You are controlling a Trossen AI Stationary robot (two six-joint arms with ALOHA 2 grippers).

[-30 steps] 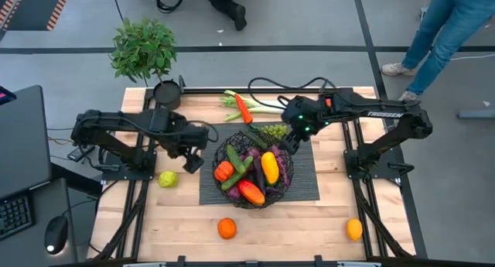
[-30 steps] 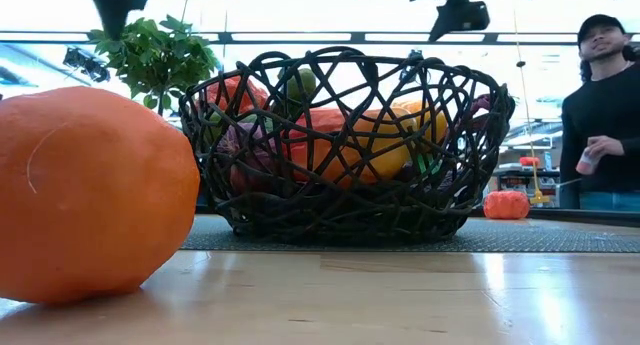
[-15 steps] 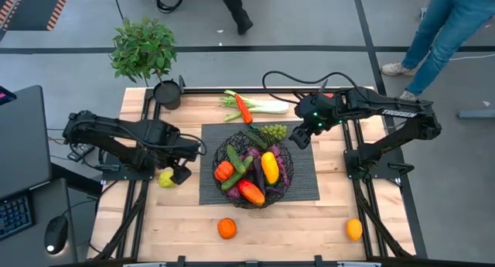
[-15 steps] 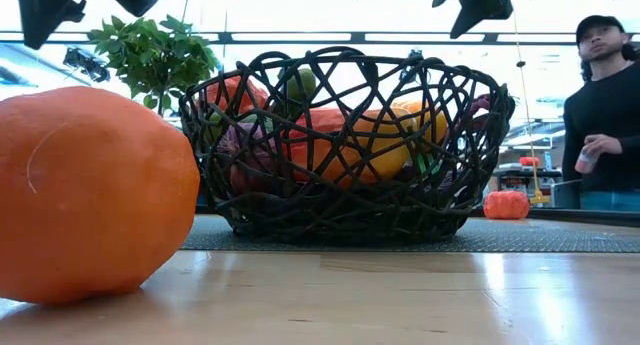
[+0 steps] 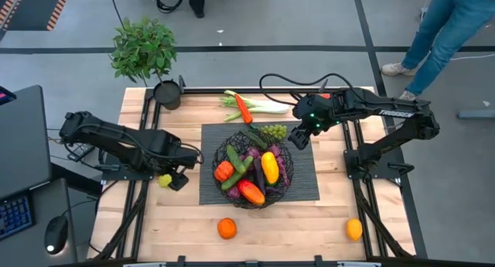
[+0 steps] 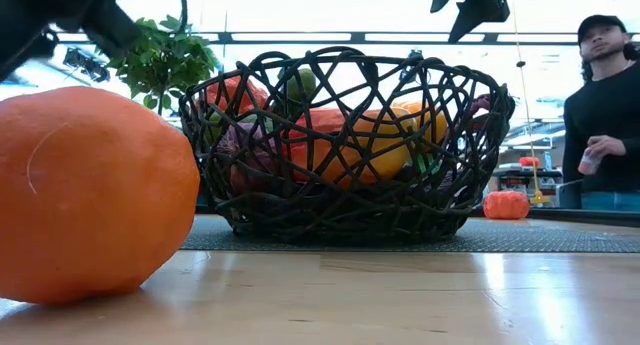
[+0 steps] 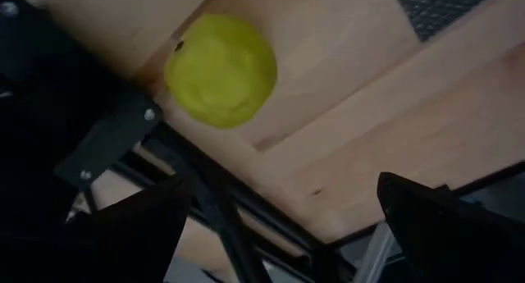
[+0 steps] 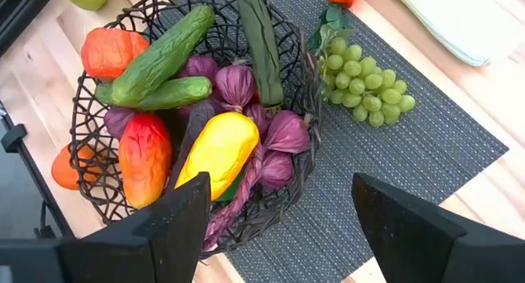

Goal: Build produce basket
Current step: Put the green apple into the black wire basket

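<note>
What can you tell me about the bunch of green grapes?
The green grapes are a small bunch of round, pale green balls packed together, smooth like plastic. They lie flat on the dark grey mat, just outside the black wire basket, on its far side next to the rim. They look like they touch or nearly touch the rim. Green leaves sit at one end. Nothing holds them.

Grey concrete floor (image 5: 309, 19) all round the pale wooden bench (image 5: 302, 220); bright windows (image 6: 300, 10) glare behind.
</note>
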